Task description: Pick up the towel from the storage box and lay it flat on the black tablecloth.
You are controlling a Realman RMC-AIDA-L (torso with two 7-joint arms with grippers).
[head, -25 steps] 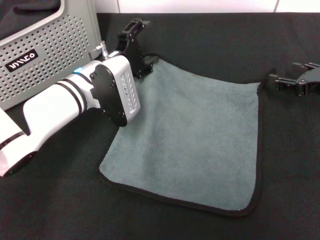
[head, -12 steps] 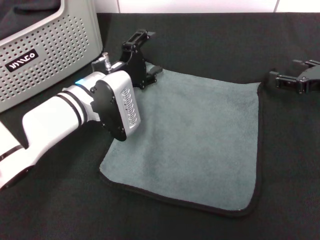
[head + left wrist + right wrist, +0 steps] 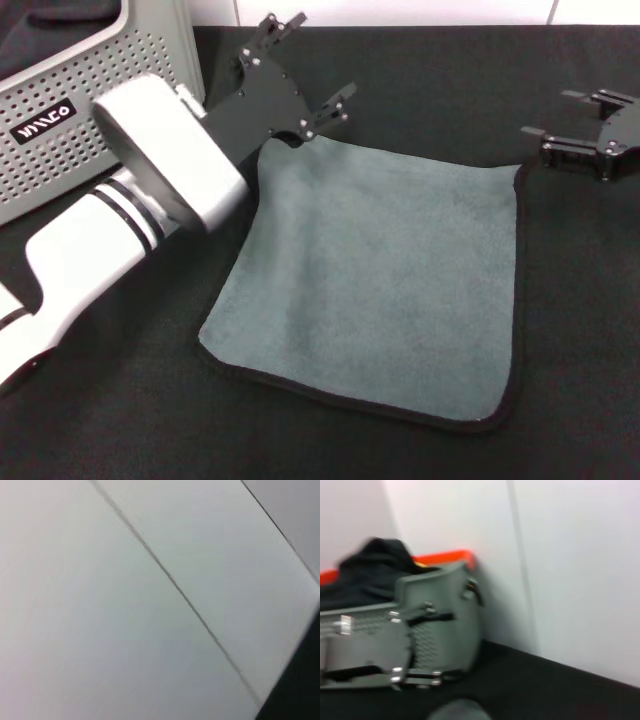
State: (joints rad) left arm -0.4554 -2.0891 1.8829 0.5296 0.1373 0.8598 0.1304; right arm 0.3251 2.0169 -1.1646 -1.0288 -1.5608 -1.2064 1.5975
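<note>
Left gripper [image 3: 310, 65] at 11 o'clock, lifted above towel's far-left corner, fingers spread wide, empty. Right gripper [image 3: 560, 115] at 2 o'clock off far-right corner, spread apart, empty. Towel [image 3: 385, 275] flat on black tablecloth [image 3: 100, 420], grey-green face up. Storage box [image 3: 90, 110] at 10 o'clock.

towel [image 3: 385, 275]: fuzzy grey-green pile cloth, matt, thin black stitched hem. black tablecloth [image 3: 580, 350]: matt black felt-like fabric, fine nap. storage box [image 3: 95, 95], upper left of the frame: light-grey smooth plastic, perforated walls, slight sheen, black label. Left arm shell: glossy white plastic. left gripper [image 3: 305, 70]: matt black hard parts. right gripper [image 3: 570, 125]: same matt black.
</note>
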